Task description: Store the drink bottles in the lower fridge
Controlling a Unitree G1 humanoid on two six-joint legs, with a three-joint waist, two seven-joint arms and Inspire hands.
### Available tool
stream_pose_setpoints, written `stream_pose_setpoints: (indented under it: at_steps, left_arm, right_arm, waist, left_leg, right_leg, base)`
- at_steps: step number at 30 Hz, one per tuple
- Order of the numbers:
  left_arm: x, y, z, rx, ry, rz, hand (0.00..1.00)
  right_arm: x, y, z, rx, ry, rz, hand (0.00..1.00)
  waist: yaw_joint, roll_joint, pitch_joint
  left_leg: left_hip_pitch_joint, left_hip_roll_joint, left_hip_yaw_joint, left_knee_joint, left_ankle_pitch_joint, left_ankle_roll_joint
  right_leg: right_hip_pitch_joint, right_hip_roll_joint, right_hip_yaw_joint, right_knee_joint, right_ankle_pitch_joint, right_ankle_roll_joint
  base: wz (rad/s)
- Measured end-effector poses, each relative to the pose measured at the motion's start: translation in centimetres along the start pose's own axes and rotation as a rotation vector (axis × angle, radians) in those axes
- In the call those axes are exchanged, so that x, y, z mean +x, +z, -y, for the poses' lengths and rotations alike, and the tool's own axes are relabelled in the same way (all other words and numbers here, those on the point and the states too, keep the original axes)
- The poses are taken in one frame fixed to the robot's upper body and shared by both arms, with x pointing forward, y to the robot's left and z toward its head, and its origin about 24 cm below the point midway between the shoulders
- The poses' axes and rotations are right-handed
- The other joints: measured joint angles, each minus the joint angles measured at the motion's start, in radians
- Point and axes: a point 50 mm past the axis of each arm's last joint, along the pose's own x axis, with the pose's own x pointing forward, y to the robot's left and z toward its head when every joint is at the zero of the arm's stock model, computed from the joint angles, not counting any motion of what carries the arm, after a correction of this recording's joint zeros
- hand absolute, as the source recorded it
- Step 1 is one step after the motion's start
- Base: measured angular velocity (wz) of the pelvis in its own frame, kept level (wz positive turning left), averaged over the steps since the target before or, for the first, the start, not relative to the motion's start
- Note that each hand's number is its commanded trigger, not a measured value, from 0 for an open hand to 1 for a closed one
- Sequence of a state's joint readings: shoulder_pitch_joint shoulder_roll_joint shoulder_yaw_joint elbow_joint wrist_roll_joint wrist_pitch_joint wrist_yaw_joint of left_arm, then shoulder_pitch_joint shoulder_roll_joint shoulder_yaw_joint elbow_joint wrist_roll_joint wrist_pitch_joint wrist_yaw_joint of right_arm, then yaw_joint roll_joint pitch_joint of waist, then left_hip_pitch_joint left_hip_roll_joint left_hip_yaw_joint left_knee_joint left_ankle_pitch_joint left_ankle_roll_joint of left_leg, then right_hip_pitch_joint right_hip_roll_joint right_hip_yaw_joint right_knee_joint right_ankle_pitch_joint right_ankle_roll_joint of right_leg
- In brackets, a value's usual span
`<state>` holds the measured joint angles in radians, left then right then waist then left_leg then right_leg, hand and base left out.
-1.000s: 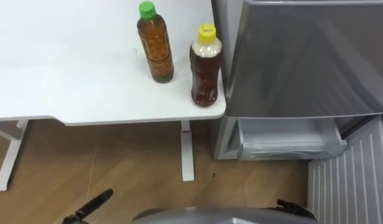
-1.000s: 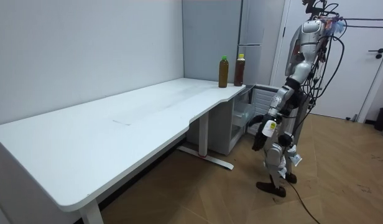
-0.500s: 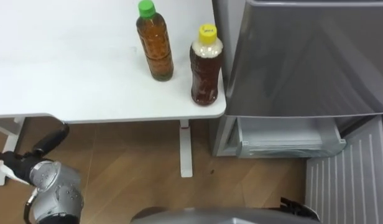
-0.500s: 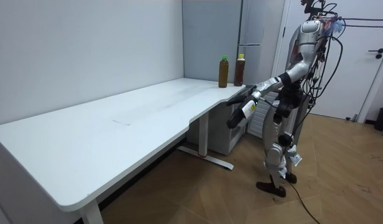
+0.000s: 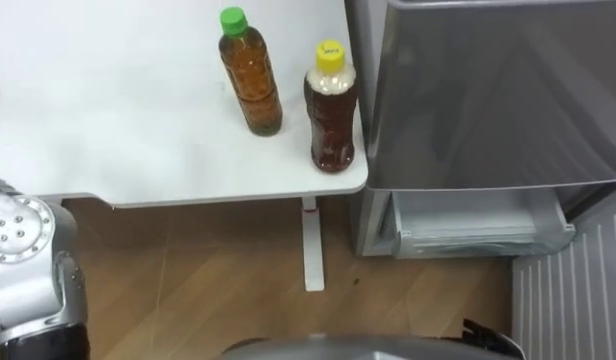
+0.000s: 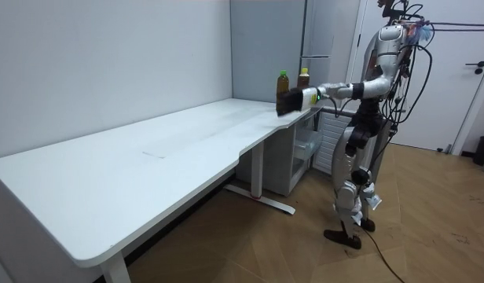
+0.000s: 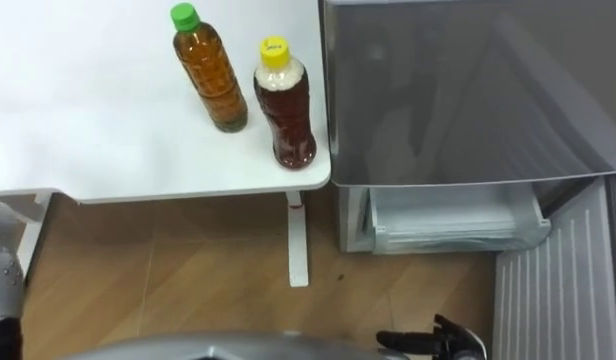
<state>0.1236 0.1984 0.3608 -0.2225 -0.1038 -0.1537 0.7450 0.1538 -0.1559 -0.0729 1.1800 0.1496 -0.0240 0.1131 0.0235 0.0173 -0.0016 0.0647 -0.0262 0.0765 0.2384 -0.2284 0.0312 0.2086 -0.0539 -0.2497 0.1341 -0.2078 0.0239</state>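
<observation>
Two drinks stand near the white table's [image 5: 108, 130] right corner: a green-capped bottle [image 5: 251, 75] of amber tea and, right of it, a yellow-capped bottle [image 5: 331, 110] of darker tea. In the room view I stand at the table's end by the fridge. My left arm is stretched out level over the table, and my left hand [image 6: 287, 104] hovers by the bottles with its fingers straight, holding nothing. My left forearm [image 5: 23, 250] fills the lower left. My right hand [image 7: 428, 343] hangs low at the bottom edge, relaxed and empty.
The grey fridge [image 5: 488, 90] stands right against the table's right edge. Its lower compartment [image 5: 478, 225] is open, showing a pale drawer, and the open door [image 5: 578, 300] juts out at the lower right. Wooden floor lies below, with a table leg [image 5: 310, 245] in front.
My left arm has swung up from low beside my body to level over the table, bringing the hand to the bottles. The bottles have not moved; the view shifted slightly.
</observation>
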Motion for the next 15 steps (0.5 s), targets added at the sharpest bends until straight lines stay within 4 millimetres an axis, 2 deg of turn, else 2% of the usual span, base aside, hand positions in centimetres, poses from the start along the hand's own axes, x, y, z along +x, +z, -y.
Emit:
stream_pose_setpoints:
  at_steps: [6, 11, 15]
  left_arm:
    - [-0.2, 1.7, 0.9, 0.117, -0.082, 0.175, 0.00]
    - [-0.2, 2.2, 1.6, 0.117, -0.136, 0.205, 0.00]
    - [-1.0, 3.5, 2.8, 0.059, -0.237, 0.239, 0.00]
  right_arm:
    - [0.0, 0.0, -0.1, -0.003, 0.014, 0.007, 0.00]
    - [0.1, 0.1, -0.4, -0.002, 0.030, 0.023, 0.00]
    - [0.2, 0.3, -0.5, 0.009, 0.038, 0.011, 0.00]
  waist:
    - [-0.005, -0.004, 0.0017]
    - [-0.020, -0.007, 0.0035]
    - [-0.025, -0.010, 0.0023]
  left_leg:
    - [-0.005, -0.002, -0.009, -0.001, 0.000, 0.000]
    - [-0.008, -0.003, -0.016, 0.000, 0.000, 0.000]
    - [-0.023, -0.005, -0.023, 0.005, 0.000, 0.001]
  right_leg:
    - [-0.004, 0.000, 0.003, 0.000, 0.000, 0.000]
    - [-0.004, 0.000, 0.001, 0.000, 0.000, 0.000]
    - [-0.015, 0.000, 0.003, 0.001, 0.000, 0.001]
  base:
    - [0.02]
    - [0.02]
    - [0.04]
